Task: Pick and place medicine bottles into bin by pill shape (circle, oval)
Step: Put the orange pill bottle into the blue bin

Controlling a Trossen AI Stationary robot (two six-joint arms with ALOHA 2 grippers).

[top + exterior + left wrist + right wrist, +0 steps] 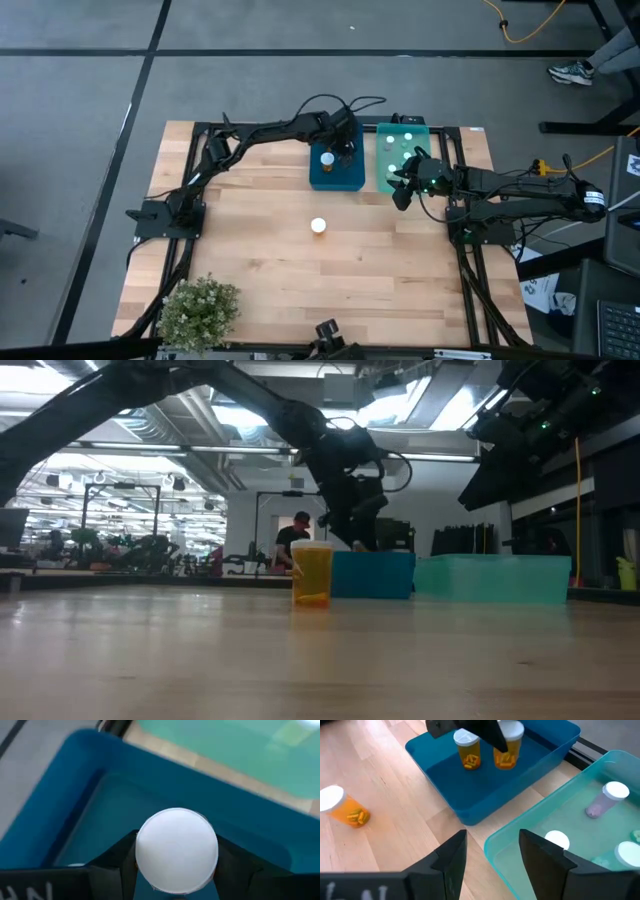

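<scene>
The left gripper holds an amber bottle between its fingers, just under the white cap, above the blue bin. The right gripper waits with its fingers part open at the near edge of the teal bin. The bottle seems light, stiff and smooth, so I think a grip on the body below the cap is safest; one more amber bottle stands alone on the desk.

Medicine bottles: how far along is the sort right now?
Done: one amber bottle stands in the blue tray, and several pale bottles sit in the teal tray. In hand: the left gripper holds another amber bottle over the blue tray. Left: one amber bottle on the table. The right gripper waits open by the teal tray.
</scene>
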